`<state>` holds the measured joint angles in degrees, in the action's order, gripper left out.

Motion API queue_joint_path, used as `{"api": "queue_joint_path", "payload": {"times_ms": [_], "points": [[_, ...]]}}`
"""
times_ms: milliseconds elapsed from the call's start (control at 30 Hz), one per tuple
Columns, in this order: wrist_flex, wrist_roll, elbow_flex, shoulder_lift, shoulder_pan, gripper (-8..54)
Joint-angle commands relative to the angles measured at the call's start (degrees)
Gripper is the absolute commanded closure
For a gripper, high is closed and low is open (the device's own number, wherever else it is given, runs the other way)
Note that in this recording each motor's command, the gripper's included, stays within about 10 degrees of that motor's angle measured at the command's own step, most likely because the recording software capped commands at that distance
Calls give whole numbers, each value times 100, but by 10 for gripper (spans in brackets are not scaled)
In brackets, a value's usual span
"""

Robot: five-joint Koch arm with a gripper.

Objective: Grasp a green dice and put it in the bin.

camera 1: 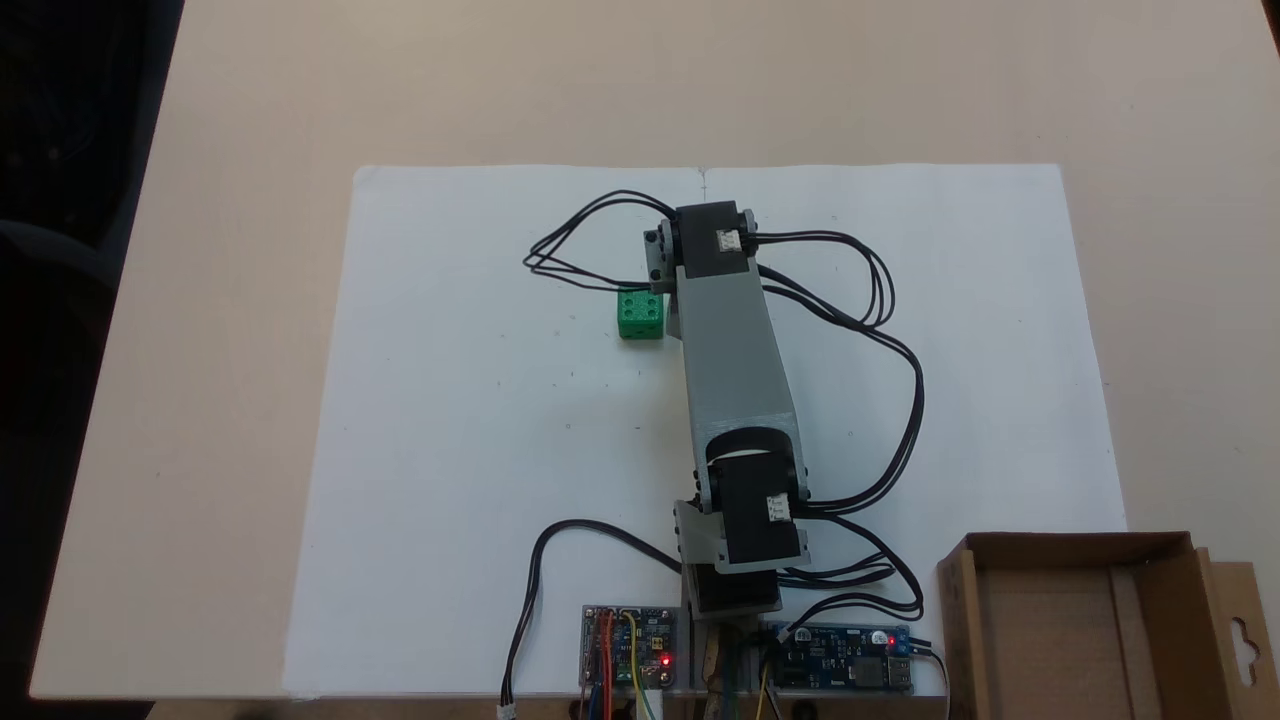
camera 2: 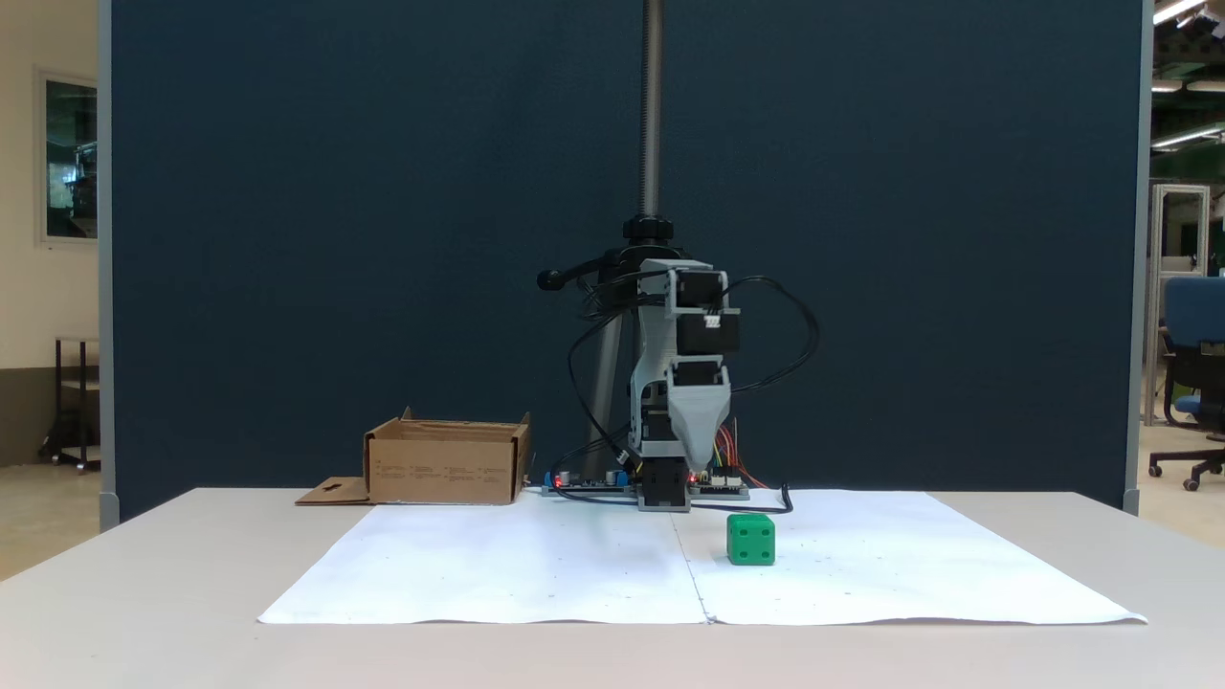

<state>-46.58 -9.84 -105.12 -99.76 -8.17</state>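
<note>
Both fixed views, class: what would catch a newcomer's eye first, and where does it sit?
The bright green dice stands out on the white paper, just left of the arm in the view from above. The arm is folded over the paper's middle, its end effector pointing down above the sheet, apart from the dice. The brown cardboard bin sits on the paper's corner near the arm's base.
</note>
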Motion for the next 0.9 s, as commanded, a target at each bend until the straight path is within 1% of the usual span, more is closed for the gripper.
{"api": "queue_joint_path", "payload": {"times_ms": [0, 267, 400, 867], "points": [[-176, -571, 325, -26, -220, 40], [-114, -1239, 475, 53, -308, 40], [-185, -1257, 475, 62, -422, 40], [-141, -1354, 475, 642, -896, 39]]}}
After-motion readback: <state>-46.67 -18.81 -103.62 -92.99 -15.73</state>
